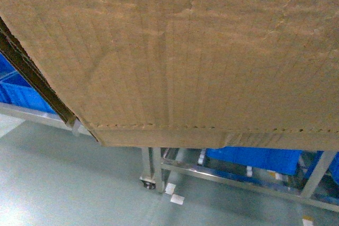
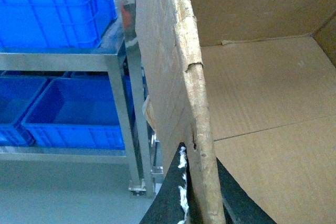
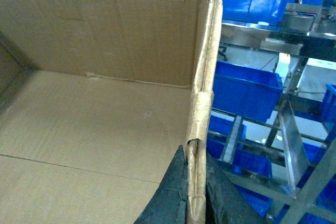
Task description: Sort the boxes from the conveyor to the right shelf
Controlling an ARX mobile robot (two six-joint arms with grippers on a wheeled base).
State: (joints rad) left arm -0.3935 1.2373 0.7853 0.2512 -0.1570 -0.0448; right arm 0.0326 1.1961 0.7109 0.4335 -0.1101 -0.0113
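1. Left tool (image 2: 195, 195): in the left wrist view its dark fingers (image 2: 170, 195) straddle the ragged top edge of the left wall of the cardboard box (image 2: 262, 108), one finger outside and one inside, closed onto the wall.
2. Right tool (image 3: 195, 192): in the right wrist view its fingers (image 3: 170, 192) clamp the opposite wall in the same manner, gripping the torn, taped rim.
3. Box position: it hangs between the two tools, clear of the floor (image 1: 63, 183). In the head view its side panel fills about the upper two thirds of the frame. The conveyor is not visible.
4. Orientation: both wrist views look into an empty interior, so the open side faces the tools. The long axis appears to run left to right between the grips.
5. Handling, as a judgement: empty corrugated board is light but flexes. The frayed rims may crush or slip, so squeeze evenly and keep both grips level.
6. Beyond the box: a steel-framed rack (image 1: 153, 168) on castors carries blue plastic bins (image 2: 50, 11). The box stands just in front of it.
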